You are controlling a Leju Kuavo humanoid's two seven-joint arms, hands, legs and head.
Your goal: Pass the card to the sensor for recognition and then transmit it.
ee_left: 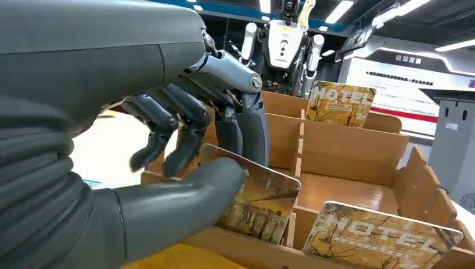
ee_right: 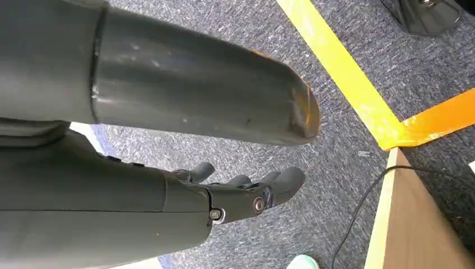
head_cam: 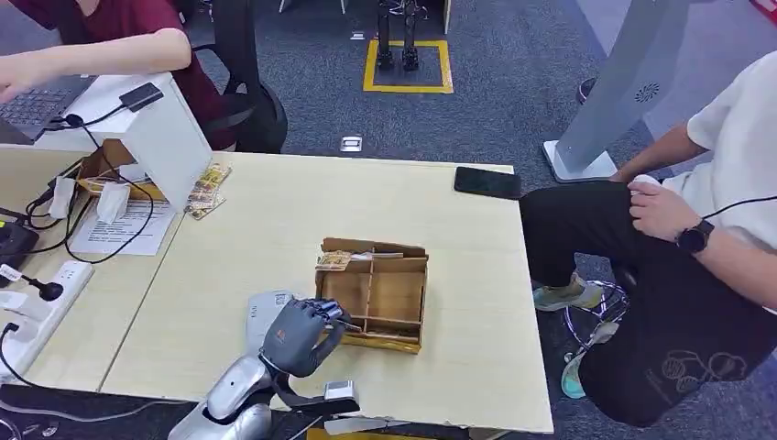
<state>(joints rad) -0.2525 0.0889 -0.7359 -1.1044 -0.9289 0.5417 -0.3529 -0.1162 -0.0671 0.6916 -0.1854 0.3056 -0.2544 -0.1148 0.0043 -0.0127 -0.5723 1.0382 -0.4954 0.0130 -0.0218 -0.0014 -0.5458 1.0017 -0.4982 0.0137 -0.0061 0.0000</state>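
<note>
At the lower centre of the head view the left hand [head_cam: 300, 335] reaches over the near left corner of the wooden divided box [head_cam: 403, 293], which sits in the middle of the pale table [head_cam: 275, 211]. In the left wrist view its thumb and dark fingers [ee_left: 190, 131] pinch a card [ee_left: 263, 199] with a yellow autumn print, the card's lower edge inside the box's compartment; a second card marked HOTEL [ee_left: 381, 238] leans in the neighbouring compartment, and a third HOTEL card [ee_left: 340, 103] stands against the far wall. The right hand [ee_right: 246, 193] hangs beside the table over grey carpet with yellow tape, holding nothing, its fingers loosely extended and apart. Just left of the box lies a grey card reader [head_cam: 266, 310]. Farther back, a black phone [head_cam: 486, 182] lies at the table's far right edge, and a white stand [head_cam: 169, 137] rises at upper left. One person sits at the right, another at the upper left.
</note>
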